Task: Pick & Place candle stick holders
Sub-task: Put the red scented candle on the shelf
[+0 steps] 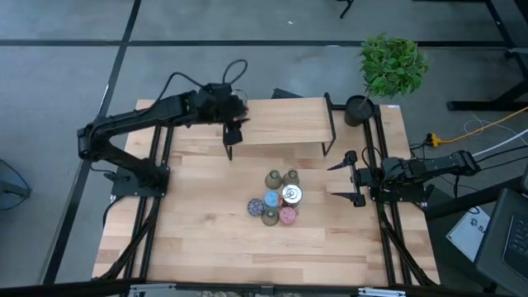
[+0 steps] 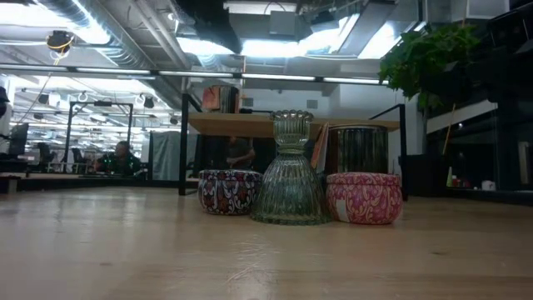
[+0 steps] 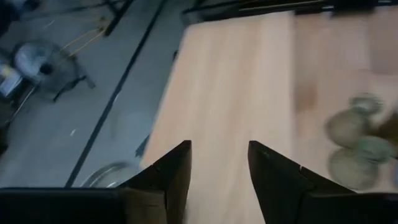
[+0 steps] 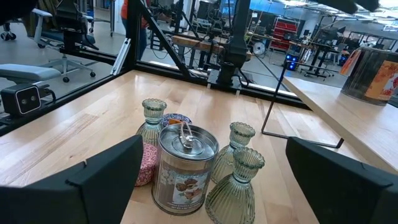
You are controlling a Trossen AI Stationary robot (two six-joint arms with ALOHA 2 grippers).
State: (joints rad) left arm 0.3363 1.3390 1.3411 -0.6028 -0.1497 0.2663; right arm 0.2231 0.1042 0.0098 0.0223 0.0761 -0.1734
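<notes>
Overhead view, largest to smallest.

Tabletop [image 1: 198,223]: pale wood planks filling the centre of the frame, flanked by black rails. Raised wooden shelf [image 1: 280,122] on thin black legs across the upper middle; one silvery can [image 4: 372,73] standing on it, seen in the right wrist view and, behind the cluster, in the low view. Potted plant [image 1: 388,66] at upper right, no part of the task.

Left arm [image 1: 140,124]: reaching in from the left edge toward upper centre. Left end effector [image 1: 230,144] poised at the shelf's left front corner, fingers slanting down toward frame right, parted about halfway with bare wood between them, holding nothing.

Right arm [image 1: 437,169]: entering from the right edge at mid-height. Right end effector [image 1: 348,177] spread as wide as it goes, empty, fingers aimed toward frame left.

Candle stick holders [image 1: 279,198]: tight cluster just right of centre, below the shelf, pieces touching or nearly so. Second silvery can [image 1: 291,195] at the cluster's right side; green glass vases [image 1: 272,180] along its upper edge and one at its lower edge; blue round tin [image 1: 271,200] and pink round tin [image 1: 287,216] at centre and lower right. All upright, long axes vertical.

Governing relation: cluster lying down-frame and to the right of the left end effector, well apart; lying to the left and slightly down-frame of the right end effector, near, with open wood between. Judged nearer and already facing the pieces: right end effector. Likely first reach: piece on the cluster's left side, approached by the left end effector, with neighbours crowding it behind.
</notes>
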